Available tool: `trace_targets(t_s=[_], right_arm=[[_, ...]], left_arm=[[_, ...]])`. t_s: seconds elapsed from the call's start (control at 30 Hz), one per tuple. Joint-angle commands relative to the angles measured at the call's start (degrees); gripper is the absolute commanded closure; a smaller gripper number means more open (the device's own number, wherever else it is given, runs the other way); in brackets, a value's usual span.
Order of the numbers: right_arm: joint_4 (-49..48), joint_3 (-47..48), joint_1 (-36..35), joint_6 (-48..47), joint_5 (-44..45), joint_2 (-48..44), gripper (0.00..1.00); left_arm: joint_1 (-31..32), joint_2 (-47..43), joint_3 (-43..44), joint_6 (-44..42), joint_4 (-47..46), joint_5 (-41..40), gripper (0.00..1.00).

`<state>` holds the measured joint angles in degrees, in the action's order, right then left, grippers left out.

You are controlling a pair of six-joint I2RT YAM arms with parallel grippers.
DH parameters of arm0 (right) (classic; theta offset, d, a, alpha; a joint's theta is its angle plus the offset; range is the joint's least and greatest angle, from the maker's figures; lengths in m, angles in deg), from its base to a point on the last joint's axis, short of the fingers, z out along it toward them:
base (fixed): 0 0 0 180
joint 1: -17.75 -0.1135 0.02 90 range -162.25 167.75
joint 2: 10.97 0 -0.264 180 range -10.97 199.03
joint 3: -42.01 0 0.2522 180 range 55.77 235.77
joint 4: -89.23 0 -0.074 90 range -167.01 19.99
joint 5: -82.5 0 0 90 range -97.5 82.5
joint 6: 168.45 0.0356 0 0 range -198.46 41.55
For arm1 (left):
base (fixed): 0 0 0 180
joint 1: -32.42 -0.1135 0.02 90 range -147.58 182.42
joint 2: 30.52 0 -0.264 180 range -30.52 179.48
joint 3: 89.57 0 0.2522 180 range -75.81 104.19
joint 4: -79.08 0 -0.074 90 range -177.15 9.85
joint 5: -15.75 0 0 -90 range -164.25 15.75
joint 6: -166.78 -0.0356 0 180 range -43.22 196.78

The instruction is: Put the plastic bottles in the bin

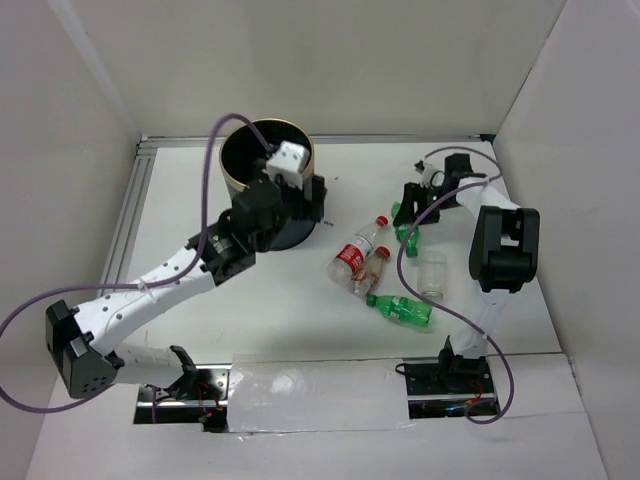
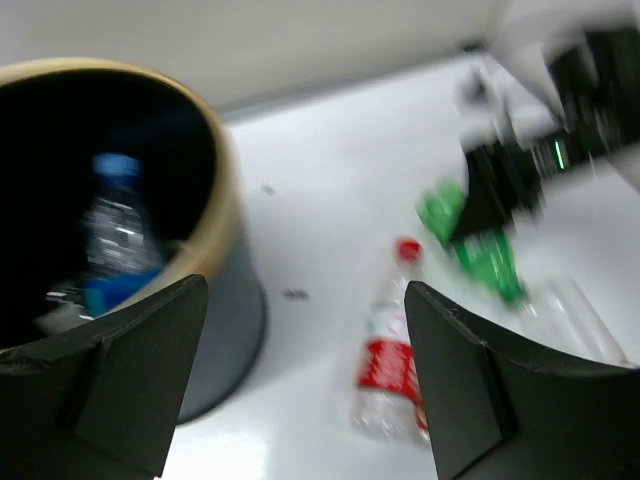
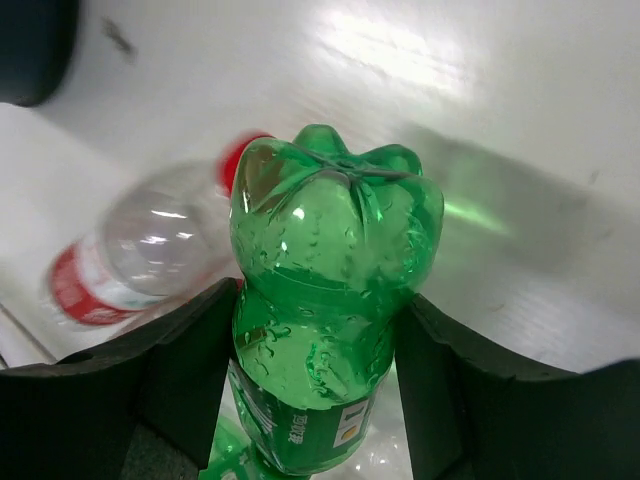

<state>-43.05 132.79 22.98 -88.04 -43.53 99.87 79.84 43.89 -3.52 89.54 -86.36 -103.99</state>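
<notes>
The dark bin with a gold rim stands at the back left; in the left wrist view a blue-capped clear bottle lies inside it. My left gripper is open and empty beside the bin's right side. My right gripper is shut on a green bottle, held off the table. Two clear red-capped bottles, another green bottle and a clear bottle lie mid-table. The red-labelled one also shows in the left wrist view and in the right wrist view.
White walls close in the table at the back and on both sides. A metal rail runs along the left edge. Purple cables loop over both arms.
</notes>
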Motion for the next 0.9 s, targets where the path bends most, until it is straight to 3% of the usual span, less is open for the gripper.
trace_targets(t_s=[0.0, 0.1, 0.2, 0.27, 0.37, 0.5, 0.63, 0.7, 0.77, 0.8, 0.87], right_arm=[[7.0, 16.5, 0.1, -8.9, -10.2, -3.5, 0.97], [10.2, 32.7, -1.4, -11.6, -19.9, -3.5, 0.99], [1.6, 40.7, -3.9, -8.0, -26.7, -2.8, 1.0], [-10.5, 45.0, -8.2, -3.4, -28.8, -2.8, 1.0], [-22.7, 50.6, -15.7, 0.0, -26.2, 0.0, 1.0], [-30.0, 65.2, -25.6, 7.9, -23.1, 11.5, 1.0], [-34.5, 69.1, -31.0, 12.2, -20.1, 16.9, 1.0], [-35.3, 68.4, -34.5, 12.2, -16.8, 18.7, 0.88], [-36.0, 67.8, -35.7, 14.5, -15.1, 19.2, 0.53], [-34.8, 67.8, -35.7, 14.5, -14.1, 20.0, 0.23], [-32.7, 67.8, -35.7, 13.1, -12.1, 19.5, 0.04]], left_arm=[[4.5, 2.2, -6.4, -1.3, -4.6, 8.9, 0.08], [6.1, 6.9, -10.5, 0.3, -8.2, 6.1, 0.07], [8.1, 10.7, -11.6, 1.7, -10.8, 4.3, 0.07], [9.7, 13.5, -12.3, 2.3, -11.3, 2.2, 0.06], [11.6, 14.5, -14.5, 3.0, -13.0, -0.4, 0.05], [12.9, 14.5, -18.4, 4.3, -15.6, -4.3, 0.04], [13.4, 14.0, -19.8, 4.8, -15.6, -6.1, 0.04], [13.4, 14.0, -20.3, 4.8, -16.1, -7.0, 0.02], [13.4, 14.0, -20.3, 3.6, -16.1, -9.2, 0.01], [13.4, 14.8, -19.6, 3.1, -16.7, -9.8, 0.01], [12.8, 15.8, -18.5, 2.2, -17.3, -10.3, 0.01]])
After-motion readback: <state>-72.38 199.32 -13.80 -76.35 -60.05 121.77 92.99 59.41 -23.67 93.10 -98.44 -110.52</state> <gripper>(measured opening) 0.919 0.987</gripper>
